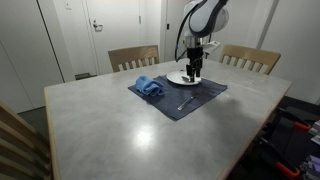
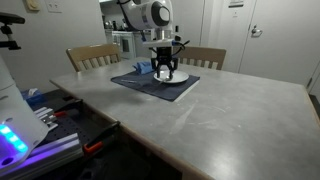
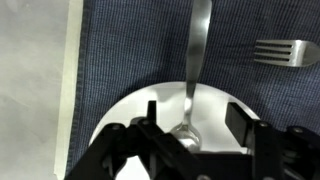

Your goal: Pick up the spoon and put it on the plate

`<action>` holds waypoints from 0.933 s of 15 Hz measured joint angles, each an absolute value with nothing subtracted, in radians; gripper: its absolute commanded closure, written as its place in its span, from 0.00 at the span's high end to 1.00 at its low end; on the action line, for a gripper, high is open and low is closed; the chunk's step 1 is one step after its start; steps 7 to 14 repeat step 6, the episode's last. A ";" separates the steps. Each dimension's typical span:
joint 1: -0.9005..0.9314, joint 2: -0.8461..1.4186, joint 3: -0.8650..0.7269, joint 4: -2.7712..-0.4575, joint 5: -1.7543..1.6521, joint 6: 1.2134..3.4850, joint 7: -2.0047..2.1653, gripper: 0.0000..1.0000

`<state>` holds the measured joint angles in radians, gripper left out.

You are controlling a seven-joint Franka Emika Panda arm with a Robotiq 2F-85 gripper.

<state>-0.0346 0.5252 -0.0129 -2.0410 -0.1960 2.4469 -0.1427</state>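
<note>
The metal spoon (image 3: 195, 60) lies with its bowl on the white plate (image 3: 128, 112) and its handle reaching out over the dark blue placemat (image 3: 130, 50). My gripper (image 3: 195, 110) is open, with one finger on each side of the spoon's bowl and a clear gap to each. In both exterior views the gripper (image 1: 195, 68) (image 2: 167, 67) hangs low over the plate (image 1: 180, 77) (image 2: 176, 77) at the far side of the placemat (image 1: 200, 95) (image 2: 150, 84).
A fork (image 3: 287, 50) lies on the placemat beside the spoon handle. A crumpled blue cloth (image 1: 149, 87) (image 2: 140, 68) sits on the mat's other end. Wooden chairs (image 1: 133, 56) (image 1: 250, 58) stand behind the grey table (image 1: 120, 125).
</note>
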 measured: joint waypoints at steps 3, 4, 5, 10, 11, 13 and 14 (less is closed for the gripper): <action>-0.034 0.491 -0.013 -2.041 -0.198 2.434 -0.144 1.00; -0.034 0.473 -0.013 -2.043 -0.198 2.425 -0.149 1.00; -0.033 0.455 -0.013 -2.043 -0.198 2.413 -0.155 1.00; -0.033 0.438 -0.012 -2.043 -0.198 2.396 -0.162 1.00; -0.033 0.438 -0.012 -2.043 -0.198 2.396 -0.162 1.00; -0.033 0.438 -0.012 -2.043 -0.198 2.396 -0.162 1.00; -0.033 0.438 -0.012 -2.043 -0.198 2.396 -0.162 1.00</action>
